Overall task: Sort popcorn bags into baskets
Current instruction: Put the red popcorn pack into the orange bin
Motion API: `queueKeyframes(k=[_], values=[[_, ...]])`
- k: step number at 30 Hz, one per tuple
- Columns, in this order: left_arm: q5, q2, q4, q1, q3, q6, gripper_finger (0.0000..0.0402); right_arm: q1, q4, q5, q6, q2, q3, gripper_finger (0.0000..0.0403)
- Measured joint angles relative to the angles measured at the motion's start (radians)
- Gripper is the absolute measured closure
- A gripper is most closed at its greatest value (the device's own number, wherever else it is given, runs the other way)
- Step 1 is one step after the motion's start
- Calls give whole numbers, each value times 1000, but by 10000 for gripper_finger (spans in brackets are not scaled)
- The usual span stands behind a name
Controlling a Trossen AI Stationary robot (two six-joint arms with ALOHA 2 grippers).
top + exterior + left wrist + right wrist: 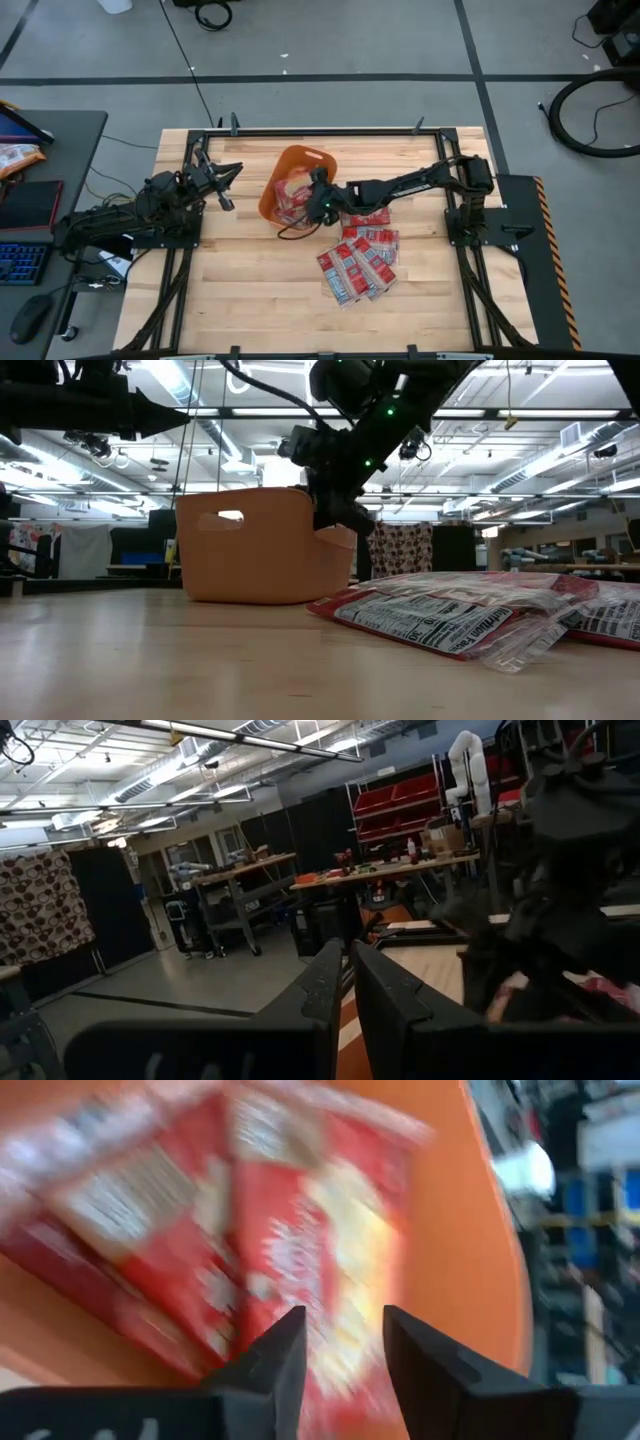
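Note:
The orange basket stands on the table's far middle, with a few red popcorn bags lying inside. Several more red-and-white bags lie flat and overlapping on the table, nearer than the basket and to its right. My right gripper is open and reaches into the basket at its right side, just above the bags there, with nothing between its fingers. My left gripper is shut and hovers left of the basket.
A thin black cable loops from my right gripper over the basket's near edge. Bare table lies along the near edge and at the left. Black frame rails border the table. A desk with a keyboard stands off to the left.

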Motion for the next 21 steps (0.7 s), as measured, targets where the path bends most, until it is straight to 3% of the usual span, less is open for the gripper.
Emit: queueKeyframes(k=[3,6,10,21], values=[[0,0,0,0,0,0,365,14,-65,100,46,-32,0,256],[0,0,1,0,0,0,365,28,-142,111,165,-74,0,256],[0,0,18,-1,0,-7,365,35,-274,26,389,-111,0,256],[4,0,-1,-1,0,-234,365,120,-768,-127,901,-112,-1,256]])
